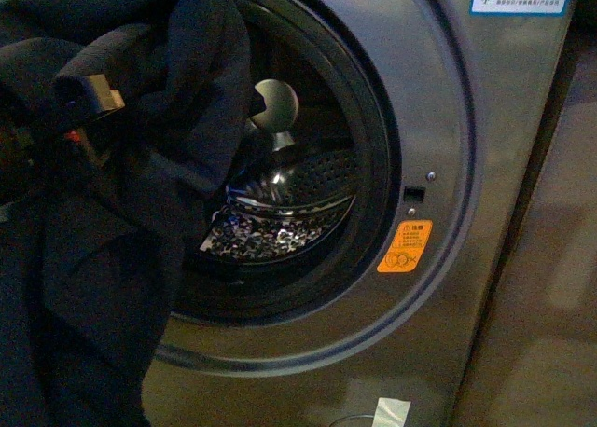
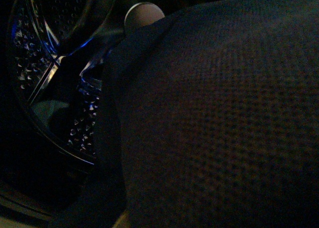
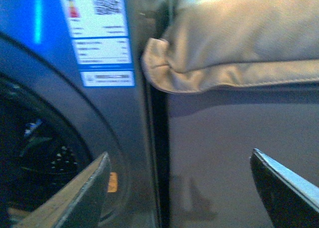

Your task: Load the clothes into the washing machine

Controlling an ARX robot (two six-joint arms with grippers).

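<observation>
clothes (image 1: 103,231): dark bundle right up close, hanging across the porthole's left side, tan bit of gripper poking out
left gripper: somewhere behind the fabric, can't tell its grip
right gripper (image 3: 179,188): fingers spread wide, holding nothing
washing machine (image 1: 466,259): steel drum (image 1: 280,227) showing past the cloth

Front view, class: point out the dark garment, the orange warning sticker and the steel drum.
dark garment (image 1: 103,241), front view: hanging fabric left of the porthole.
orange warning sticker (image 1: 404,246), front view: its middle.
steel drum (image 1: 280,229), front view: perforated lower wall.
</observation>
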